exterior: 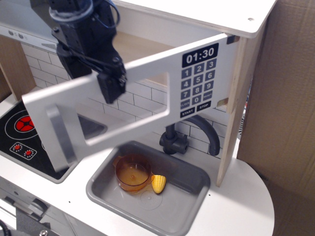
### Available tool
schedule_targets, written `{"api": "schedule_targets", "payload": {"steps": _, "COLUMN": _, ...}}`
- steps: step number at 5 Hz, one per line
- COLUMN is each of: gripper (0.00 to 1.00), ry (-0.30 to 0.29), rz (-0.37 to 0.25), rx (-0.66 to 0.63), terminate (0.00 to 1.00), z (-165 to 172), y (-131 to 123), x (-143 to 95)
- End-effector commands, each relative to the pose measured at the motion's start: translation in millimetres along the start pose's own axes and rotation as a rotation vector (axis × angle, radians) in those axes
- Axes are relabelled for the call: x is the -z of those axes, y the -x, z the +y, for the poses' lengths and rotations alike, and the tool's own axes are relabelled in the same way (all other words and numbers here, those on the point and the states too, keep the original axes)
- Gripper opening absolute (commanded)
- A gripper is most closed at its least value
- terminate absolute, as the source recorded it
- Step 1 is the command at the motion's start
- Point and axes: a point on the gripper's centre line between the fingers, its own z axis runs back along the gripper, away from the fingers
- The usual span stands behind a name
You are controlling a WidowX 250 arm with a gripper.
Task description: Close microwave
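Observation:
The microwave [246, 73] is a light-wood box at the top, its cavity open. Its white door [147, 69], hinged at the right, stands roughly half open and is blurred by motion. The door carries a black keypad panel [199, 78] reading 01:30, a clear window [123, 115] and a grey curved handle [60, 137] at its left free end. My black gripper [93, 78] hangs at the upper left with its fingers apart. One fingertip [112, 87] lies against the door's upper edge. It holds nothing.
A grey sink [189, 179] below holds an orange cup [132, 174] and a yellow corn piece [158, 184]. A dark faucet [209, 132] stands behind it. The black hob with red rings [19, 130] is at the left, the grey hood [19, 22] above it. Cardboard [288, 98] walls the right side.

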Motion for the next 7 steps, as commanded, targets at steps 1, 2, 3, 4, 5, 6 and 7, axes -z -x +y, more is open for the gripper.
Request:
{"api": "schedule_targets", "payload": {"steps": 1, "gripper": 1.00, "ry": -0.125, "rz": -0.025, "rx": 0.030, "terminate": 0.00, "z": 39.9, "y": -27.8, "x": -39.7}}
{"api": "schedule_targets", "payload": {"steps": 2, "gripper": 1.00, "ry": -0.201, "rz": -0.014, "rx": -0.010, "terminate": 0.00, "z": 25.3, "y": -14.8, "x": -57.6}}
{"api": "schedule_targets", "payload": {"steps": 3, "gripper": 1.00, "ry": -0.209, "rz": 0.050, "rx": -0.115, "terminate": 0.00, "z": 1.7, "y": 3.3, "x": -58.1}}
{"api": "schedule_targets", "payload": {"steps": 4, "gripper": 1.00, "ry": -0.139, "rz": 0.052, "rx": -0.211, "terminate": 0.00, "z": -20.8, "y": 17.6, "x": -36.3}}
{"api": "schedule_targets", "payload": {"steps": 5, "gripper": 1.00, "ry": -0.052, "rz": 0.025, "rx": -0.222, "terminate": 0.00, "z": -27.6, "y": 16.3, "x": -2.2}}
{"api": "schedule_targets", "payload": {"steps": 6, "gripper": 1.00, "ry": -0.021, "rz": -0.011, "rx": -0.203, "terminate": 0.00, "z": -23.2, "y": 5.6, "x": 26.0}}
{"api": "schedule_targets", "payload": {"steps": 7, "gripper": 1.00, "ry": -0.057, "rz": -0.112, "rx": -0.207, "terminate": 0.00, "z": -13.0, "y": -1.8, "x": 39.9}}
